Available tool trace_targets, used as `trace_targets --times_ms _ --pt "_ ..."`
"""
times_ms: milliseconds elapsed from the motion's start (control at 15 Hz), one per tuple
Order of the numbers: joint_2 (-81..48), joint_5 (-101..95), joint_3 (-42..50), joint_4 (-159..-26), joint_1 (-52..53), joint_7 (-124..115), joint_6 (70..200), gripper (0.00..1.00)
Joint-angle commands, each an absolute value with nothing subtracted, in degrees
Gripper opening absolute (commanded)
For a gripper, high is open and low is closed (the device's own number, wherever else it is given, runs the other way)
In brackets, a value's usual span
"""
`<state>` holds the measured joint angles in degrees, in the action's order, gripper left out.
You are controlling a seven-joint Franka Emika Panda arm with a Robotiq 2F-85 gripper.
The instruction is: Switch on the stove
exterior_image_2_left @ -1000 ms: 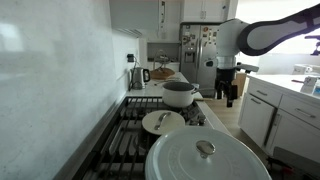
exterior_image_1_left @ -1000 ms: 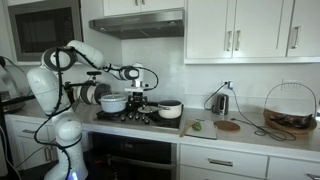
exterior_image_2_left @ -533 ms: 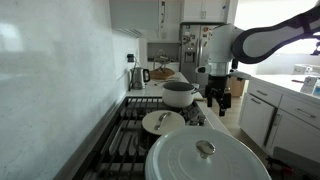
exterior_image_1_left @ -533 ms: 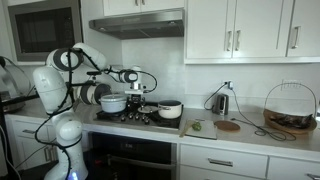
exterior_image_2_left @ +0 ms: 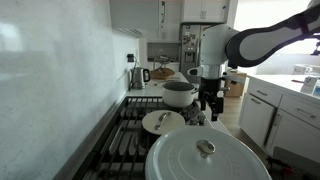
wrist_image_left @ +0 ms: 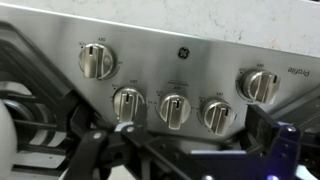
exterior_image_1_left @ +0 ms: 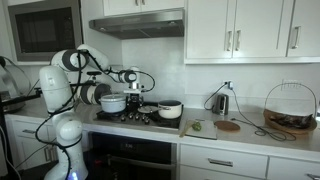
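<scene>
Five knobs (wrist_image_left: pixel 217 113) stud the front panel of the stove (exterior_image_1_left: pixel 130 152), straight ahead of the claw (wrist_image_left: pixel 180 152). Its jaws stand wide apart, holding nothing, with the middle knob (wrist_image_left: pixel 175 108) lined up between them, not yet touched.

White arm (exterior_image_1_left: pixel 60 85) comes in from the left end of the counter (exterior_image_1_left: pixel 250 134), pincer (exterior_image_1_left: pixel 137 99) pointing down over the stove (exterior_image_1_left: pixel 128 117). Big white pot (exterior_image_1_left: pixel 113 102) and smaller white pot (exterior_image_1_left: pixel 170 110) sit on the grates. Kettle (exterior_image_1_left: pixel 220 101) near the back edge, wire basket (exterior_image_1_left: pixel 290 108) at the right end.
</scene>
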<state>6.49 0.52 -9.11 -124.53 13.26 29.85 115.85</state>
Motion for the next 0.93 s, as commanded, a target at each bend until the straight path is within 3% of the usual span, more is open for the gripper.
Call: trace_targets --times_ms 0,867 --pt "5.60 -0.63 -10.46 -122.80 13.16 23.39 115.77 1.00" --pt "1.28 -1.54 -13.93 -125.17 14.26 14.40 120.98 1.00"
